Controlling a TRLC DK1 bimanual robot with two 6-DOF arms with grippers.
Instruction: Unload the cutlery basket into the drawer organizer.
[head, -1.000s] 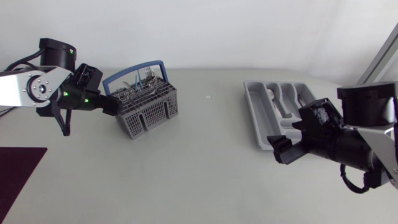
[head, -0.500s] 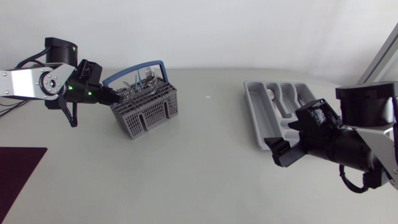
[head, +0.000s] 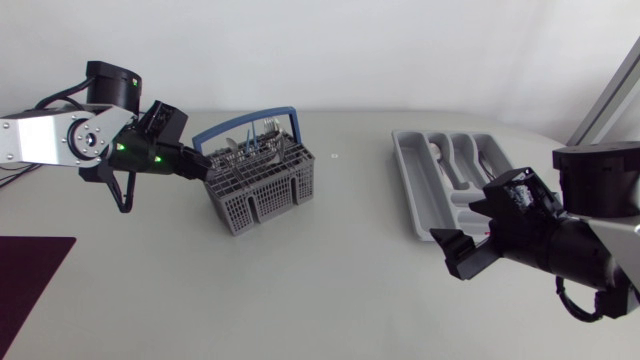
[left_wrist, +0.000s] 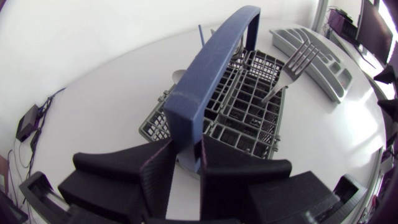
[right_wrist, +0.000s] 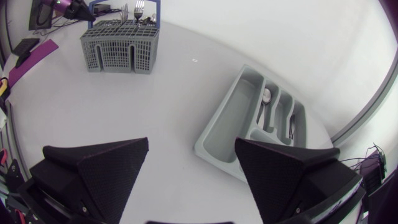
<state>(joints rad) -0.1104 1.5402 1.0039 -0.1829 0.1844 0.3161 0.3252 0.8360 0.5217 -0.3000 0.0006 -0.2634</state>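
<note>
Both jaws of the left gripper (left_wrist: 186, 152) press on the foot of the blue handle (left_wrist: 214, 62) of the cutlery basket (head: 262, 180), one from either side, gripping it; the basket stands upright on the table (head: 340, 290), forks (left_wrist: 297, 62) tines-up in its compartments; the drawer organizer (head: 415, 190) lies well apart from the basket, toward the right arm's side, with spoons (right_wrist: 266, 98) in it; farther still from the basket, the right gripper (head: 460, 250) hangs with jaws spread wide, holding nothing.
</note>
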